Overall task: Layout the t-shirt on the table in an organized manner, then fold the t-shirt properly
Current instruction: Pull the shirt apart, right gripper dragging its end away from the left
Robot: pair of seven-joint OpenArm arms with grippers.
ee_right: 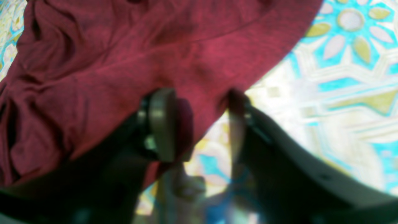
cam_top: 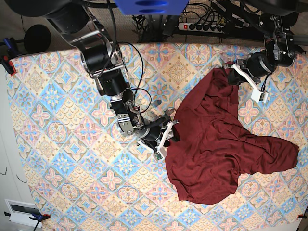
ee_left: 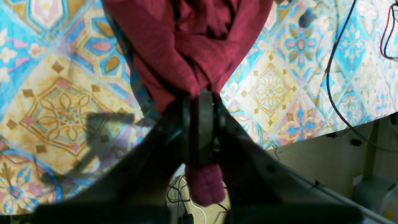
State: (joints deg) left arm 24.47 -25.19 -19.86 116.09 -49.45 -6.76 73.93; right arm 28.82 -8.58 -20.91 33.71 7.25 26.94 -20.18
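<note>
The dark maroon t-shirt lies crumpled on the right half of the patterned table. One part stretches up toward the far right edge. My left gripper is at that upper end. In the left wrist view it is shut on a bunched fold of the t-shirt, and a tuft sticks out behind the jaws. My right gripper is at the shirt's left edge. In the right wrist view it is open, jaws apart astride the edge of the t-shirt, low over the table.
A black cable runs across the table near its edge in the left wrist view. Another cable trails along the right arm. A power strip and wires lie beyond the far edge. Clamps hold the cloth corners.
</note>
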